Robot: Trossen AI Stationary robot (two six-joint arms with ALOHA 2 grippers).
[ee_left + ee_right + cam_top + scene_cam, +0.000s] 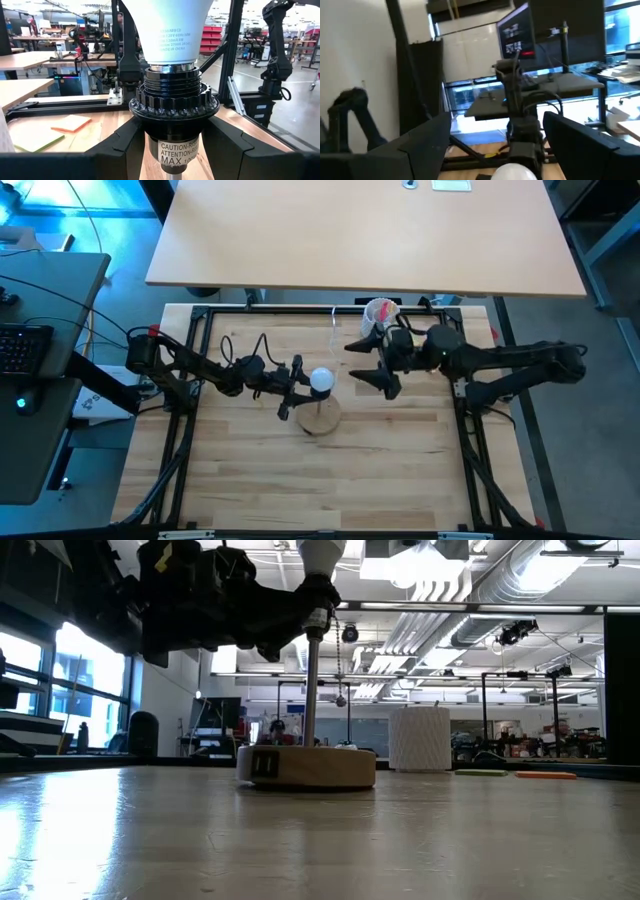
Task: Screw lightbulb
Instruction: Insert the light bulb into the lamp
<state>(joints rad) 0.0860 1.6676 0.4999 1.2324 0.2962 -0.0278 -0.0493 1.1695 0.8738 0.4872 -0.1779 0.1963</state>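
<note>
- Lightbulb [321, 380] near table centre, seated upright in black ribbed socket [174, 102] atop thin metal post [311, 690] rising from wooden disc stand [320, 418]; long axis vertical, glass end up
- Left gripper [291, 388] at 9 o'clock of bulb, fingers [122, 145] straddling socket and post just under the bulb, one each side; part-spread; contact with socket not clear from left wrist view, so bracing is judged, not seen
- Right gripper [378, 366] at 2 to 3 o'clock of bulb, near but apart; fingers spread wide, pinching nothing; bulb dome [515, 173] low between them, ahead
- Left nearer to lamp, but right faces the glass; judged: right to close in toward 9 o'clock, clamp the dome, twist about the vertical axis
- White ribbed cup [379, 311] at 1 o'clock, well apart
</note>
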